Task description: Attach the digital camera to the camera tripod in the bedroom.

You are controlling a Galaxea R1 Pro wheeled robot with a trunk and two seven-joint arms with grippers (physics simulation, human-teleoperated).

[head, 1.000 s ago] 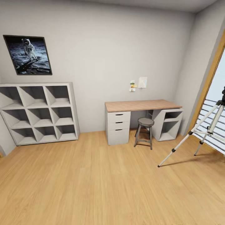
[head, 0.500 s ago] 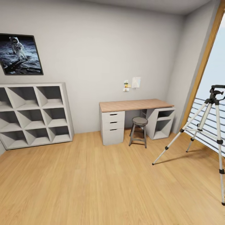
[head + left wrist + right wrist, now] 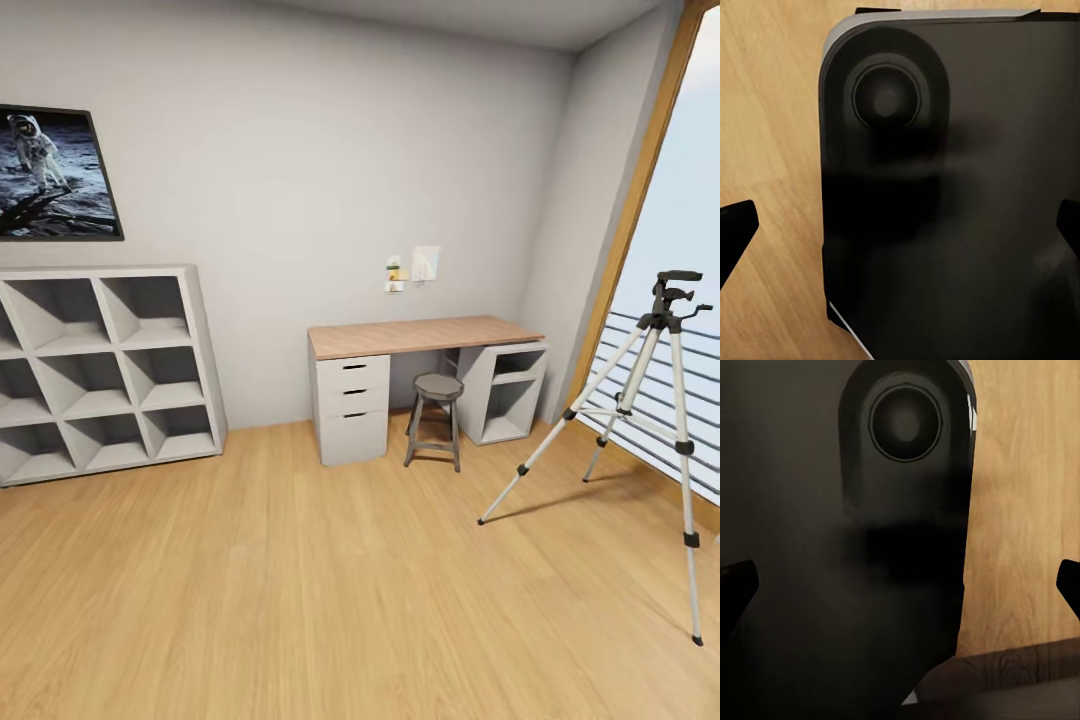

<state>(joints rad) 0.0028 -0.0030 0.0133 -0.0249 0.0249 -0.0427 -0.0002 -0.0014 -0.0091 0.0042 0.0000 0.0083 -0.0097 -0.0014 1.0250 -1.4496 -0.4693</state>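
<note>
Tripod first: the tall silver-legged camera tripod [image 3: 648, 420] with its black head stands on the light wood floor [image 3: 300, 580] by the railed window, well right of the wood-topped white desk [image 3: 425, 336] and grey round stool [image 3: 436, 420]. You are at the search-and-approach step; no camera is visible. Each wrist view looks down on the robot's dark body with fingertips spread at the frame edges, so your left hand [image 3: 900, 225] and right hand [image 3: 900, 581] look open and empty. Next you need to find the camera.

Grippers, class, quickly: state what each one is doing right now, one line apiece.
Left gripper: open, fingertips spread wide, holding nothing.
Right gripper: open, fingertips spread wide, holding nothing.
</note>
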